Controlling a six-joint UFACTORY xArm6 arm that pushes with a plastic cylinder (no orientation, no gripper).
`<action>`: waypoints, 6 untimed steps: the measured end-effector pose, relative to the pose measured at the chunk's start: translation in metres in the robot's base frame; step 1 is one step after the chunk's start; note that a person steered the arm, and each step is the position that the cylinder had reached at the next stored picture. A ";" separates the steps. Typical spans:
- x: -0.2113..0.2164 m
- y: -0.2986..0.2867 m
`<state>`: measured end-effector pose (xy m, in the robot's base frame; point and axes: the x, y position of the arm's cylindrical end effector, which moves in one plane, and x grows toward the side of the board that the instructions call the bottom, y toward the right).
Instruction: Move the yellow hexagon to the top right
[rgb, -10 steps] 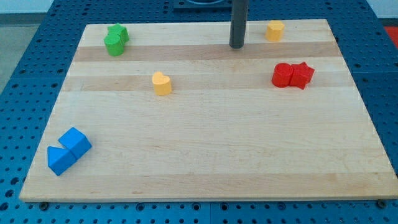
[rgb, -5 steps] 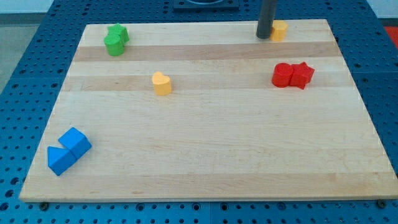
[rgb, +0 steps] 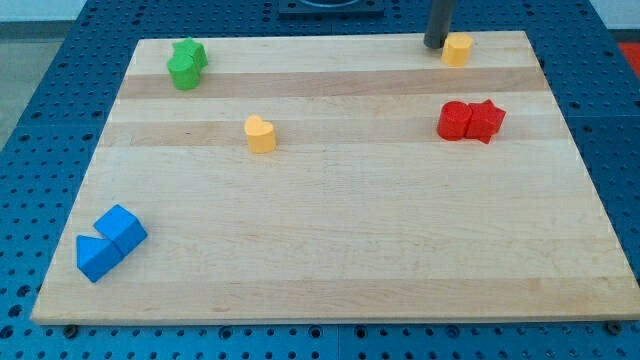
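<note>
The yellow hexagon lies near the top edge of the wooden board, right of centre. My tip stands just to its left, touching or almost touching its left side, at the board's top edge. The dark rod rises out of the view's top.
A yellow heart-shaped block lies left of centre. Two red blocks sit together at the right. Two green blocks sit at the top left. Two blue blocks sit at the bottom left.
My tip moved right and up along the top edge to the yellow hexagon. The hexagon shifted a little to the right. The other blocks have not moved.
</note>
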<state>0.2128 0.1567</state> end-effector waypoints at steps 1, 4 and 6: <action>0.000 0.007; 0.008 0.021; 0.026 -0.048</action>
